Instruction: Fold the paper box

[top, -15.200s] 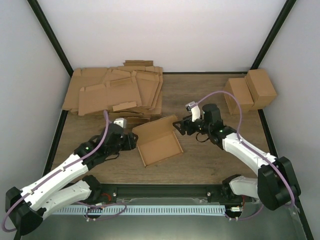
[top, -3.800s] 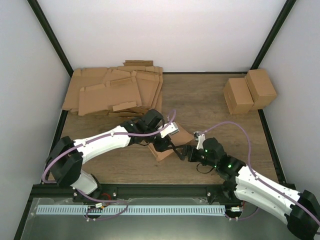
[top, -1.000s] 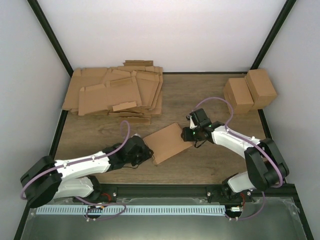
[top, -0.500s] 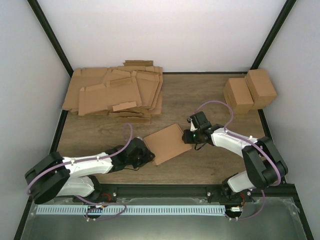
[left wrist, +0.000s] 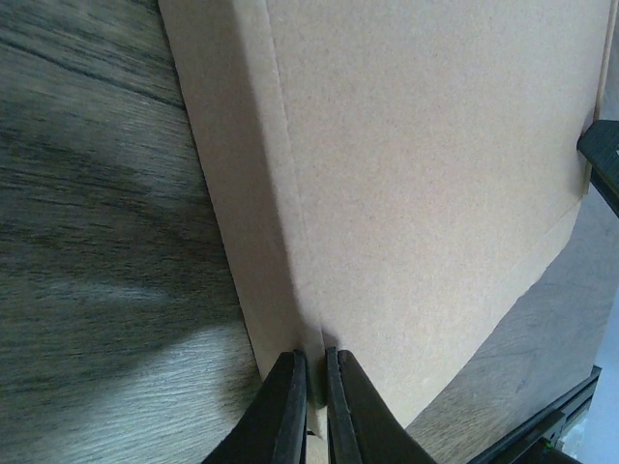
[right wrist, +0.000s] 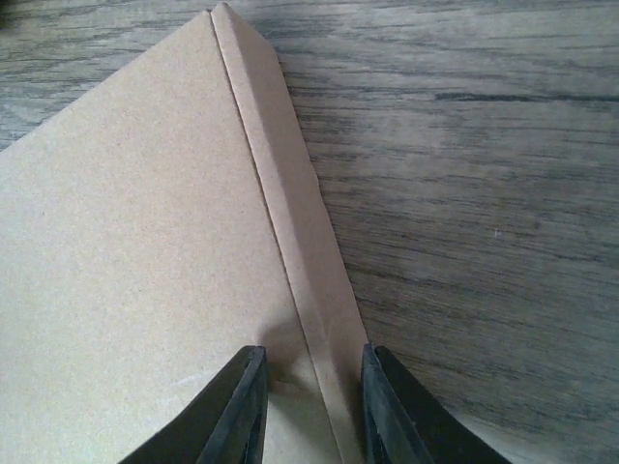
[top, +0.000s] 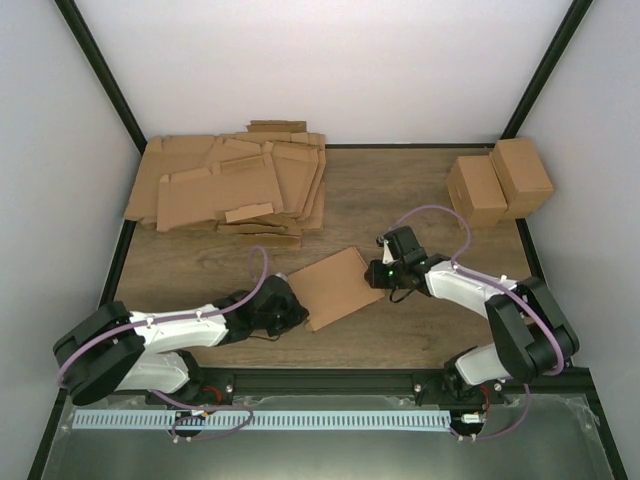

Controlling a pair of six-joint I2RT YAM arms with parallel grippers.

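The paper box (top: 335,287) lies closed and flat on the wooden table, mid-front; its brown lid fills the left wrist view (left wrist: 426,174) and the right wrist view (right wrist: 126,290). My left gripper (top: 290,314) is at the box's near-left corner, shut on a thin cardboard edge (left wrist: 311,356). Over the box's right edge, my right gripper (top: 376,272) has its jaws apart, straddling the folded side strip (right wrist: 309,353). One finger is over the lid, the other beside the strip.
A pile of flat die-cut cardboard sheets (top: 235,190) covers the back left. Two small blocky cartons (top: 498,182) stand at the back right. The black frame rail (top: 330,380) runs along the near table edge.
The left jaws have closed onto the box's corner edge. The right jaws have narrowed around the right side strip. The box has barely shifted.
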